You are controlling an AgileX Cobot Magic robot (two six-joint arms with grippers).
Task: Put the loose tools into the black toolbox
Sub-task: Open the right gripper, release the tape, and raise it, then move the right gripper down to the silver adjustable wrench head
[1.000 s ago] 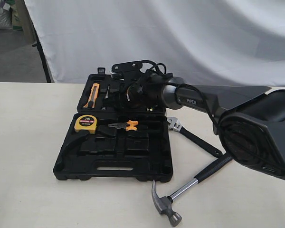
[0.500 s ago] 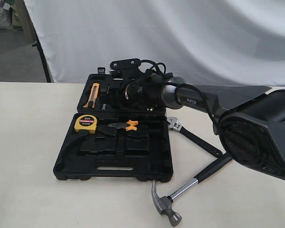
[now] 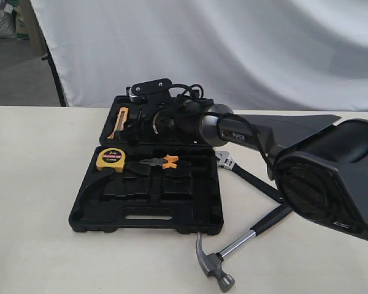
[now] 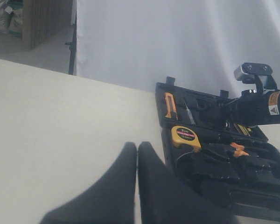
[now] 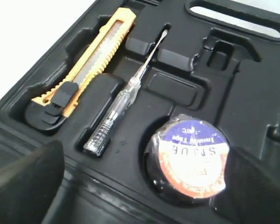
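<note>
The black toolbox [image 3: 92,211] lies open and flat on the table [image 3: 30,184], both halves facing up so that every moulded recess can be reached from above. The right gripper [image 5: 144,161] hangs low over the half of the toolbox far from the handle cut-out, its jaws apart with the roll of tape [image 5: 189,158] between them; the roll sits down in its round recess, so I judge it is being seated or has just been let go. Only the right wrist view shows this half clearly: the yellow knife [image 5: 79,65] and the clear-handled screwdriver [image 5: 119,105] lie in their slots beside the roll, where the exterior view has the arm partly in front of the screwdriver. The exterior view alone shows what is left to do: the hammer [image 3: 233,248] and the wrench [image 3: 248,176] lie loose on the table just off the toolbox's right side, the hammer's head near its front corner. The tape measure [image 3: 110,160] and pliers [image 3: 162,162] rest in the handle half. The left gripper [image 4: 136,148], seen only in its own wrist view, hangs off the toolbox's left side with jaws pressed together on nothing, probably parked clear of the working arm.
</note>
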